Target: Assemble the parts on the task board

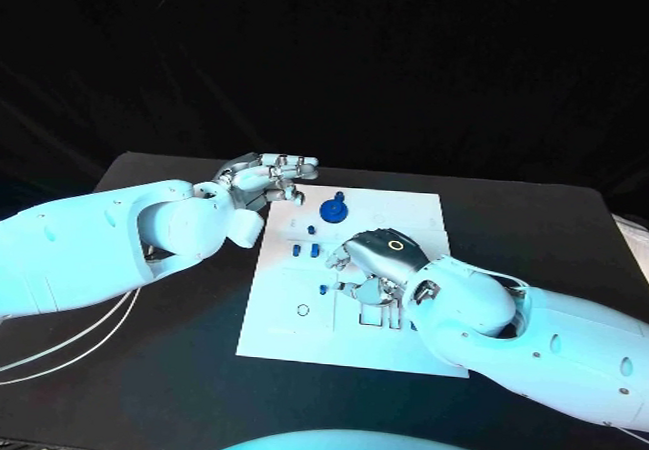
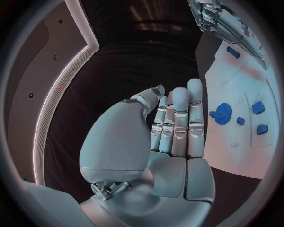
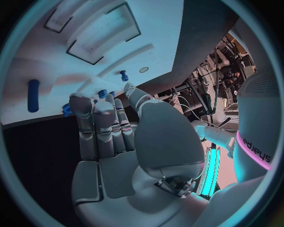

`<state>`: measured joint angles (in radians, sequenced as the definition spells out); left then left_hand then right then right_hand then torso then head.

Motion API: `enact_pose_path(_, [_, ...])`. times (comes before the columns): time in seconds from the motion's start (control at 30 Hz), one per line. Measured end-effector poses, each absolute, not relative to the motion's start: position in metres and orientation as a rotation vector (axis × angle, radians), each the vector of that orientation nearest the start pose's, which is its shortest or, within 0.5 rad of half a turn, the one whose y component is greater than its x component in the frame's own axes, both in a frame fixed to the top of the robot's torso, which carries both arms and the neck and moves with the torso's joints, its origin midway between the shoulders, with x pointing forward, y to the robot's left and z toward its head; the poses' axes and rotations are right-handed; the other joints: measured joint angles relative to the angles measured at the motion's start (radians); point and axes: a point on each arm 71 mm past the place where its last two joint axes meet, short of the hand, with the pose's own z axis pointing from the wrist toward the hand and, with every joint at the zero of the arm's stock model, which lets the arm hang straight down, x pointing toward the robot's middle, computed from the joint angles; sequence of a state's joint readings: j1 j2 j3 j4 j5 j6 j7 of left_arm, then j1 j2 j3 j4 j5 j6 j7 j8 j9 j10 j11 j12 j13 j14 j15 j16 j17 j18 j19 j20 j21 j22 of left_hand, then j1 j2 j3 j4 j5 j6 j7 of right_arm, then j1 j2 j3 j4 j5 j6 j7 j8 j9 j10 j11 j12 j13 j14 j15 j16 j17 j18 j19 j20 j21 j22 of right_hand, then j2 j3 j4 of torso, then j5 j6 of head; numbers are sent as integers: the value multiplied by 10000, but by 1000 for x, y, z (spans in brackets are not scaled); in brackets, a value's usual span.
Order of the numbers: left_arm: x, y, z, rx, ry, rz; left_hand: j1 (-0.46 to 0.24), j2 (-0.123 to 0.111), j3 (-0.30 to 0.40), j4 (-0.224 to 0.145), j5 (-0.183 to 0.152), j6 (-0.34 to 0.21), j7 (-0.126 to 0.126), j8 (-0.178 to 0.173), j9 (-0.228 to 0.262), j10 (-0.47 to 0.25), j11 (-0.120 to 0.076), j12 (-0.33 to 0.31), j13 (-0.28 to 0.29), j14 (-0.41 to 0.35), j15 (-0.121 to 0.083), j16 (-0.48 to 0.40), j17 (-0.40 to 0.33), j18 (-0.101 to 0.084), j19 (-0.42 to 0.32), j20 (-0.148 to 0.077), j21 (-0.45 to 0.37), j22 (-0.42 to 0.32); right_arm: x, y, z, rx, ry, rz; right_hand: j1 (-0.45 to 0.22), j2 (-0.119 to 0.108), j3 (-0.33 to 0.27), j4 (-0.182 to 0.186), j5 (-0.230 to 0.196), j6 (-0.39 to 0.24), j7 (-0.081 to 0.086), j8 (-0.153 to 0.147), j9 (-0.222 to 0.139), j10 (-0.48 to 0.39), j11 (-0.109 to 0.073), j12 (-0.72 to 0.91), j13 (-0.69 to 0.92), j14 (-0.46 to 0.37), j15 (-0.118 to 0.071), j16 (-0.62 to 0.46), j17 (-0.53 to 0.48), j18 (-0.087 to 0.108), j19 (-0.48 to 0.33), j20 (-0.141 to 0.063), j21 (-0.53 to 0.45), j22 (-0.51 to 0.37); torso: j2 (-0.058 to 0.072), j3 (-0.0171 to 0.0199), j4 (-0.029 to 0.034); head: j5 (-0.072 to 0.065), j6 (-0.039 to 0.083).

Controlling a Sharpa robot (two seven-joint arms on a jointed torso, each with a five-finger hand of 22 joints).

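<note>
The left hand (image 1: 274, 173) is up by the far left corner of the task board (image 1: 283, 338), over the black bench (image 1: 160, 378). From the camera behind it, its fingers (image 2: 179, 120) are stretched out straight, side by side, and nothing is in them.

The white task board lies flat in the middle of the bench. Near its far end sits a round blue gear (image 1: 335, 209) with a small blue peg (image 1: 339, 196) just past it. In the left wrist view the gear (image 2: 222, 114) is just beside the fingertips but not touching them, and small blue blocks (image 2: 258, 107) lie a little further on. Closer to the middle of the board, a few small blue pieces (image 1: 303, 251) lie in a short row, next to the right hand.

The right hand (image 1: 381, 256) is over the middle of the board, palm down, and it hides what is under it. In the right wrist view its fingers (image 3: 94, 123) are bent and close together and hold nothing. Just beyond the fingertips lie a long blue bar (image 3: 33, 95), a small blue peg (image 3: 124, 75) and two shallow square pockets (image 3: 103, 33) in the board.
</note>
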<state>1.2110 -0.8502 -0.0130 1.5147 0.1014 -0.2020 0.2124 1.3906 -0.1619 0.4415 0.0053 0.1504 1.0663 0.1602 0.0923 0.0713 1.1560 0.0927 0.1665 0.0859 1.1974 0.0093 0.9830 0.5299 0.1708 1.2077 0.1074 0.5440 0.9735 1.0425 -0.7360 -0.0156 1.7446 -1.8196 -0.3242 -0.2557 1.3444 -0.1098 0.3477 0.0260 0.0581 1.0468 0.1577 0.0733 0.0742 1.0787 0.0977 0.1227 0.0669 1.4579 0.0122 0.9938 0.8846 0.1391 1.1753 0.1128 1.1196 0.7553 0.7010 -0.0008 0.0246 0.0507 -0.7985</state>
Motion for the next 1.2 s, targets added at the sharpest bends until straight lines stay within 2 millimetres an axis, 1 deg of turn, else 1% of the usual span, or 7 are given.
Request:
enact_pose_path(0.1, [494, 209, -177, -12942, 15673, -15865, 0, 0, 0, 0, 0, 0, 0, 0, 0, 0, 0, 0, 0, 0, 0, 0, 0, 0, 0, 0, 0, 0, 407, -109, -198, -4215, 15725, 7197, 19, -67, -91, -24, 103, -11, -11, -8, -14, -2, -2, 0, -28, 39, -39, 232, 189, 0, 131, -18, 116, 161, 0, 3, -1, -72, 14])
enact_pose_path(0.2, [494, 209, -177, -12938, 15677, -15870, 0, 0, 0, 0, 0, 0, 0, 0, 0, 0, 0, 0, 0, 0, 0, 0, 0, -1, 0, 0, 0, 0, 417, -128, -188, -4068, 15876, 6643, -167, -318, -455, 0, 154, -207, -204, -80, -66, -240, -57, -47, -33, 54, -54, 491, 427, 0, 269, -17, 297, 431, -2, 2, -12, -115, 44])
enact_pose_path(0.3, [494, 210, -177, -12936, 15680, -15872, 0, 0, 0, 0, 0, 0, 0, 0, 0, 0, 0, 0, 0, 0, 0, 0, -10, -1, 0, 0, 0, 0, 425, -145, -184, -4039, 16251, 6018, -147, -355, -881, -14, 154, -383, -375, -80, -71, -580, -69, -147, -33, 54, -54, 574, 494, 0, 305, -53, 312, 493, -7, -1, -30, -137, 72])
enact_pose_path(0.5, [494, 209, -177, -12924, 15692, -15891, 0, 0, 0, 0, 0, 0, 0, 0, 1, 1, 0, 0, 0, 0, 0, 0, -10, -1, 0, 0, 0, 1, 438, -168, -188, -3950, 16833, 5091, -78, -388, -1133, -53, 154, -383, -376, -80, -71, -647, -71, -146, -33, 53, -53, 574, 447, 0, 304, -53, 312, 493, -12, -2, -56, -165, 112])
enact_pose_path(0.67, [494, 210, -177, -12915, 15691, -15904, 0, 0, 0, 0, 0, 0, 0, 0, 1, 1, 0, 0, 0, 0, 0, 0, -9, -1, 0, 0, 0, 1, 445, -174, -191, -3899, 16995, 4772, 111, -199, -1223, -88, 154, -325, -319, -80, -58, -647, -71, -66, -19, 53, -54, 574, 419, 0, 304, -53, 321, 526, -11, -2, -56, -180, 108])
enact_pose_path(0.9, [494, 209, -177, -12908, 15700, -15918, 0, 0, -28, -28, 0, 0, 0, 0, 1, -20, 20, 0, 0, 0, 1, 0, -28, -1, 0, 0, -40, -12, 448, -168, -195, -3981, 17014, 4844, 396, 86, -1284, -150, 127, -121, -206, -80, -46, -518, -55, 77, -18, 53, -53, 626, 434, 0, 339, -17, 399, 616, -12, -7, -38, -281, 60])
enact_pose_path(1.2, [494, 210, -177, -12922, 15690, -15888, 0, 0, -28, -28, 0, 0, 0, 0, 2, -34, 35, 0, 0, -1, 1, 1, -30, -1, 0, 0, -60, -23, 452, -161, -201, -4073, 17018, 5009, 576, 266, -1141, -206, 20, 148, -171, -80, -35, -146, -88, 229, -18, 52, -53, 807, 559, 0, 472, -34, 553, 803, -15, -13, -36, -271, 72])
